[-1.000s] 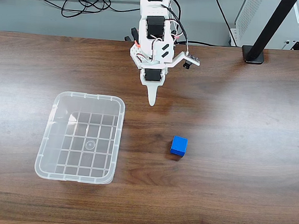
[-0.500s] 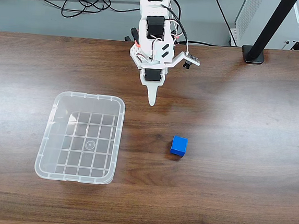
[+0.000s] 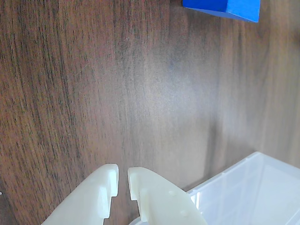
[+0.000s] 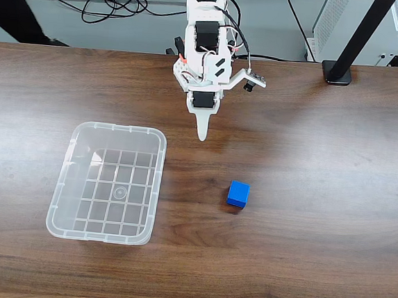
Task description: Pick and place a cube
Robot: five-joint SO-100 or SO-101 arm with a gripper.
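Observation:
The small bright-blue cube [image 4: 237, 193] sits on the wooden table, right of the clear plastic bin [image 4: 110, 127] and apart from it. My white gripper [image 4: 202, 132] hangs at the back of the table, pointing down, behind and to the left of the cube and well away from it. In the wrist view the two pale fingers [image 3: 101, 197] stand almost together with nothing between them, so the gripper [image 3: 122, 180] is shut. The cube [image 3: 225, 7] shows at the top edge there, cut off, and a corner of the bin [image 3: 255, 187] lies at the lower right.
Black cables [image 4: 114, 2] lie behind the table's far edge. A black stand base [image 4: 338, 72] sits at the back right, next to a white perforated case [image 4: 339, 25]. A dark shape [image 4: 19, 11] crosses the top left corner.
The arm, cube and bin have not moved. A dark shape has come into the top left corner behind the table.

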